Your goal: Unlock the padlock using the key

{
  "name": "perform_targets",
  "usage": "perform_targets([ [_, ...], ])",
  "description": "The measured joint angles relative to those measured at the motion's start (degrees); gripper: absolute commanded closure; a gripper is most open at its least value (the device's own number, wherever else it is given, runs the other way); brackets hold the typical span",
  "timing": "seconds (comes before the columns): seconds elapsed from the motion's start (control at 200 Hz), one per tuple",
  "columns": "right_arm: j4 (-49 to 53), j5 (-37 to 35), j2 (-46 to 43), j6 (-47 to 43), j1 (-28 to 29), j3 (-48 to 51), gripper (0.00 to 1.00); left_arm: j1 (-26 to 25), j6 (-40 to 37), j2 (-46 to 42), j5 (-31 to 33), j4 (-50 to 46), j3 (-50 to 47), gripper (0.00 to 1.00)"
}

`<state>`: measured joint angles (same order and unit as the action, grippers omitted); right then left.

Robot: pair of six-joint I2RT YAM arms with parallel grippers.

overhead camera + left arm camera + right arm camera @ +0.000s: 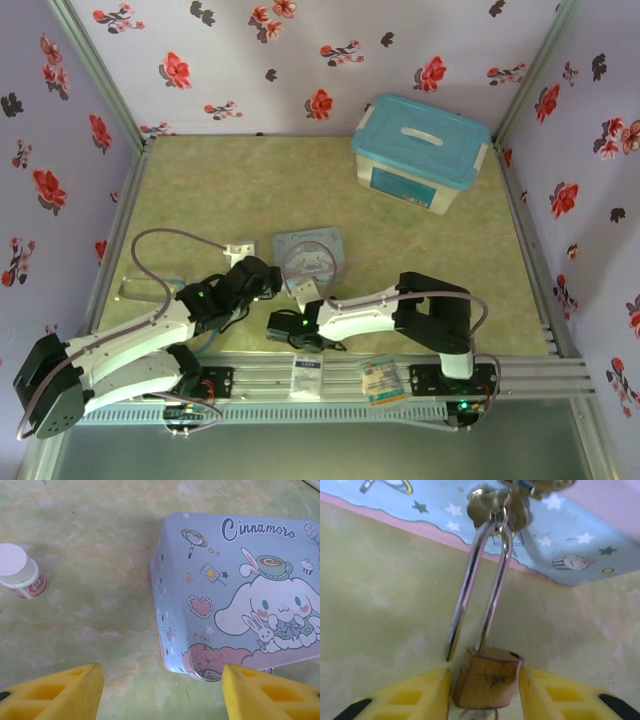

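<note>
While the right gripper (485, 692) brackets the padlock (489, 677), grip unclear, the left gripper (161, 682) gapes before the tin (235, 590)

Looks down from above and behind over the whole table (250, 190). Peers close from the left wrist at the cartoon tin (235, 595) ahead of the left gripper (160, 675). Faces, closer still, the same tin's edge beyond the right gripper (485, 675).

A cartoon-printed tin (235, 595) lies near a white-capped jar (20, 572) — a blue-lidded box (420, 152) stands well apart.
</note>
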<state>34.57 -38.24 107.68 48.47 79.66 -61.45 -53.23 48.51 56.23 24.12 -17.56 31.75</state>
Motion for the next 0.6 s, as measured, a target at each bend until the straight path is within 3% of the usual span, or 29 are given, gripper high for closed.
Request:
perform_targets([
  [0.145, -6.78, 5.35, -8.79, -1.92, -1.99, 7.08, 0.57, 0.00, 0.00, -0.42, -0.07, -0.02, 0.00, 0.36],
  [0.31, -15.43, 12.02, -19.52, -3.23, -7.96, 15.19, 0.55, 0.00, 0.00, -1.25, -0.22, 0.00, 0.00, 0.35],
  [0.445, -15.85, 13.92, -19.65, -4.39, -9.11, 14.99, 0.48, 0.00, 0.02, -1.40, -0.24, 0.02, 0.00, 0.35],
  [0.6, -16.98, 15.82, -17.49, -4.72, -9.11, 14.95, 0.48, 0.00, 0.42, -1.40, -0.42, 0.02, 0.00, 0.35],
])
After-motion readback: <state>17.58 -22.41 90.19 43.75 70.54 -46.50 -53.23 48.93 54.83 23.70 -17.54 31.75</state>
